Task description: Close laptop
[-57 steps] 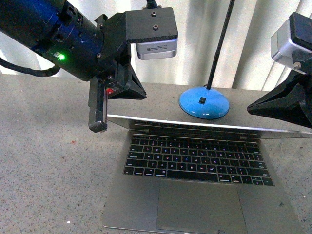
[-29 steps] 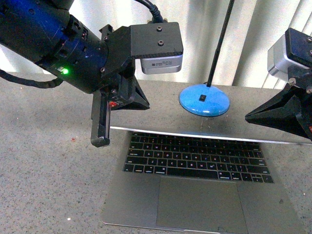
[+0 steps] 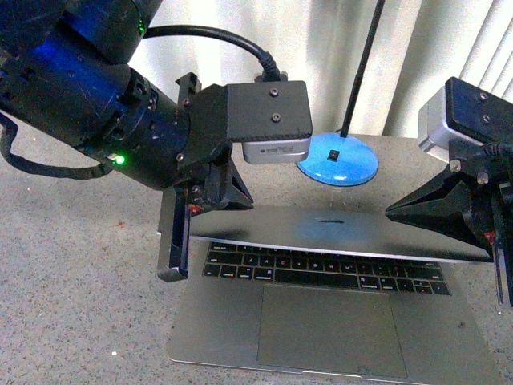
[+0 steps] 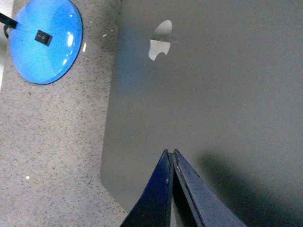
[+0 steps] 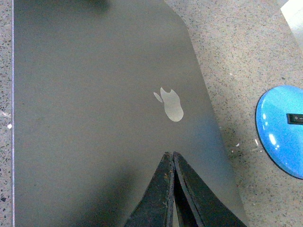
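Sinking toward its keyboard, the laptop (image 3: 337,233) on the table (image 3: 72,273) shows its lid far lower than a second ago, so closing looks partly done. From the left wrist, the left gripper (image 4: 169,155) has its fingers pressed together over the lid. From the right wrist, the right gripper (image 5: 169,156) is likewise closed tight.

Bright light from the curtains (image 3: 321,56) behind leaves my left arm (image 3: 96,120) dark. My left gripper (image 4: 169,153) throws a soft shadow beside itself on the laptop (image 4: 213,94) lid; its logo (image 4: 160,40) glares.
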